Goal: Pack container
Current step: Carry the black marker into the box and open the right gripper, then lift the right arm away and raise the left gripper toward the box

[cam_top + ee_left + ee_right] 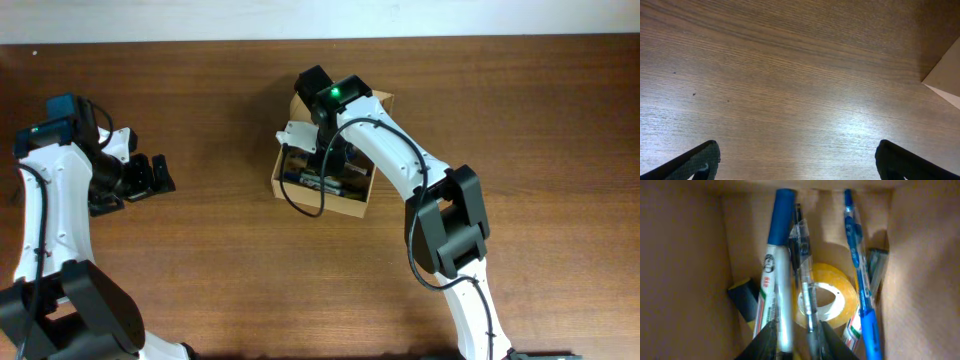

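The container (pixel 345 206), a tan cardboard box, stands open at the middle of the table. My right gripper (pixel 325 165) reaches down into it. In the right wrist view the jaws (pixel 799 340) stand a little apart just above the contents. A white marker with a blue cap (pixel 777 270) and a clear pen (pixel 802 255) run between the fingertips, neither pinched. A roll of clear tape (pixel 840 287) and a blue pen (pixel 860 280) lie beside them. My left gripper (pixel 155 175) rests wide open over bare wood at the far left, its fingers (pixel 700 160) holding nothing.
A dark stub with a yellow end (pixel 742 295) leans in the box's left corner. The cardboard walls (pixel 680 270) close in on both sides of the right gripper. A tan cardboard corner (pixel 945 75) shows at the right edge of the left wrist view.
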You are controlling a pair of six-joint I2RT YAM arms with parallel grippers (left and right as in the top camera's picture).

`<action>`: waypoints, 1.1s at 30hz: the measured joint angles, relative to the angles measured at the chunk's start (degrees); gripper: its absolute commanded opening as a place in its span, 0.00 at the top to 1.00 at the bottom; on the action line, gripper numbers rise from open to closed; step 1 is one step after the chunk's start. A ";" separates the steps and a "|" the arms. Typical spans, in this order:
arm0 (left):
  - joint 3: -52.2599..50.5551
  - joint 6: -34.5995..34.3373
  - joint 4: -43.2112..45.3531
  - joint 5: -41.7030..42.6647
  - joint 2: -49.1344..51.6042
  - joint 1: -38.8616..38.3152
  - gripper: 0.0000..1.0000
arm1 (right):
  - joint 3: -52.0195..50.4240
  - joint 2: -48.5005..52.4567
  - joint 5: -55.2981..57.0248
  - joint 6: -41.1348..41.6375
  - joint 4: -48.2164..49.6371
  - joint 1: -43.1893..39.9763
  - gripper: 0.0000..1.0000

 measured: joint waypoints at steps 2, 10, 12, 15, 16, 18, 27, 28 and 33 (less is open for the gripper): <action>0.00 0.00 0.00 0.00 0.00 0.00 0.00 | 0.00 0.00 0.00 2.36 -0.02 0.00 0.68; 0.00 0.00 0.00 0.00 0.00 0.00 0.00 | 0.39 -8.52 0.04 10.71 -0.11 0.00 0.60; 0.00 0.00 0.00 -0.02 0.00 0.00 0.00 | 1.66 -13.31 0.04 14.67 -0.02 -0.02 0.60; 0.00 0.00 0.00 -0.02 0.00 0.00 0.00 | 4.04 -21.90 0.00 20.98 0.17 0.00 0.60; 0.00 0.00 0.02 0.00 0.00 0.00 0.00 | 4.55 -24.13 0.00 22.45 0.11 0.00 0.60; 0.00 0.00 0.00 -0.02 0.00 0.00 0.00 | 5.44 -29.16 0.00 25.83 -0.59 -0.02 0.61; -0.04 -0.31 9.73 7.69 0.00 0.00 0.00 | 5.99 -33.99 -0.44 36.92 -8.35 -0.66 0.94; -0.04 -0.42 10.60 9.31 0.00 0.00 0.18 | 5.90 -33.55 -0.44 38.12 -8.28 -1.14 0.94; -0.11 -0.11 14.73 21.03 0.00 -0.17 0.71 | 5.73 -32.20 -0.72 44.87 -7.61 -7.28 0.96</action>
